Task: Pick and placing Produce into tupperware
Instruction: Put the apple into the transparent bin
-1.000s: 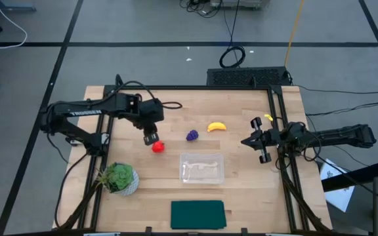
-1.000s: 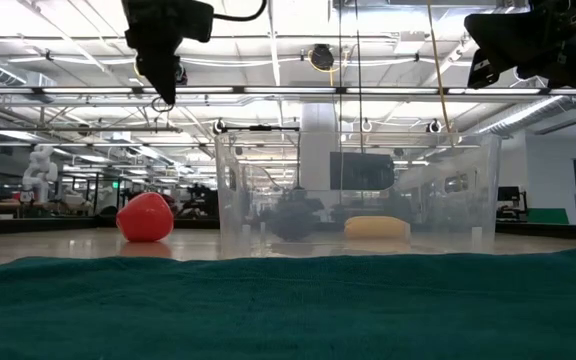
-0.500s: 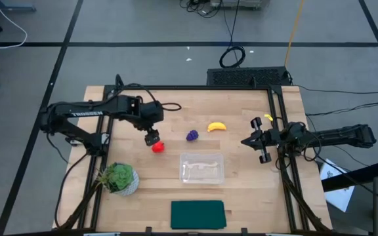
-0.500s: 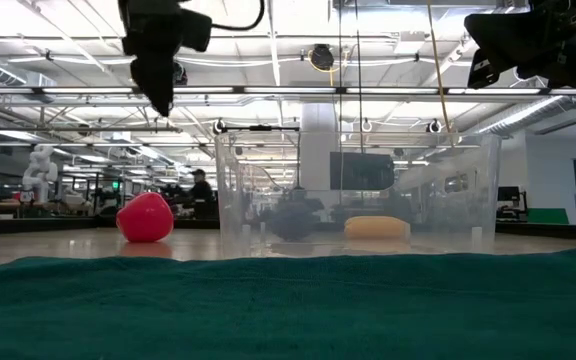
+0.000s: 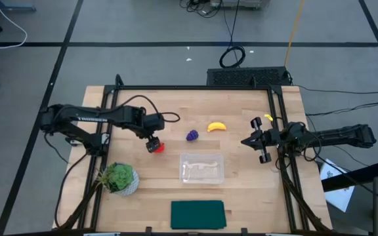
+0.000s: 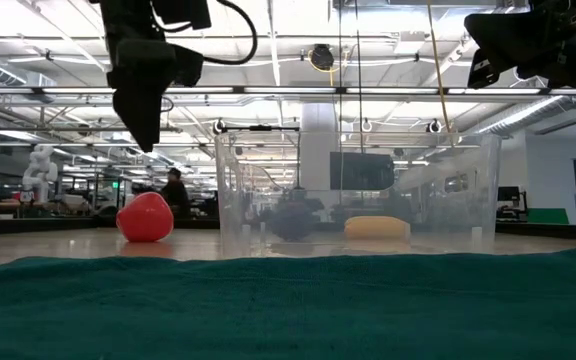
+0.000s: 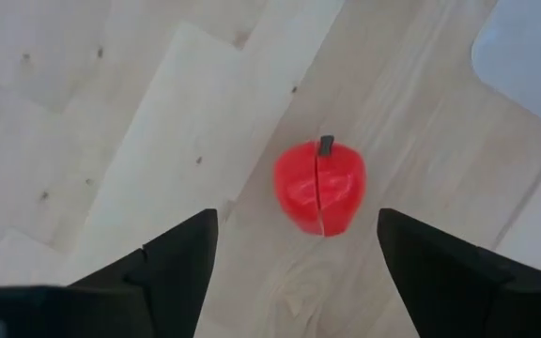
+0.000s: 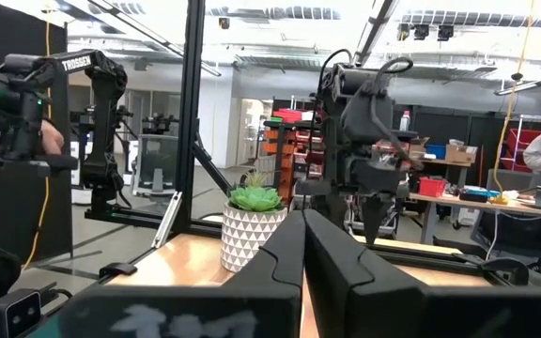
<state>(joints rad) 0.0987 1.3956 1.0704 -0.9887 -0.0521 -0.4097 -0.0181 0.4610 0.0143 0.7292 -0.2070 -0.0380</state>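
The round red fruit (image 5: 157,148) (image 7: 318,186) rests on the wooden table, left of centre. My left gripper (image 5: 152,142) (image 6: 146,135) hangs open just above it, pointing steeply down, a finger on either side and touching nothing. The purple grape bunch (image 5: 192,136) and the yellow banana (image 5: 216,126) lie farther toward the right. The clear tupperware (image 5: 202,168) (image 6: 358,190) stands nearer the front with nothing in it. My right gripper (image 5: 245,141) (image 8: 303,225) waits shut, raised at the table's right edge.
A leafy plant in a white pot (image 5: 118,177) stands at the front left. A dark green flat cloth (image 5: 197,214) (image 6: 288,305) lies at the front edge. Black frame rails (image 5: 277,131) run along the table's sides.
My left gripper has come down toward the red fruit and rolled a little about its own axis. The fruit and the other pieces have stayed where they were.
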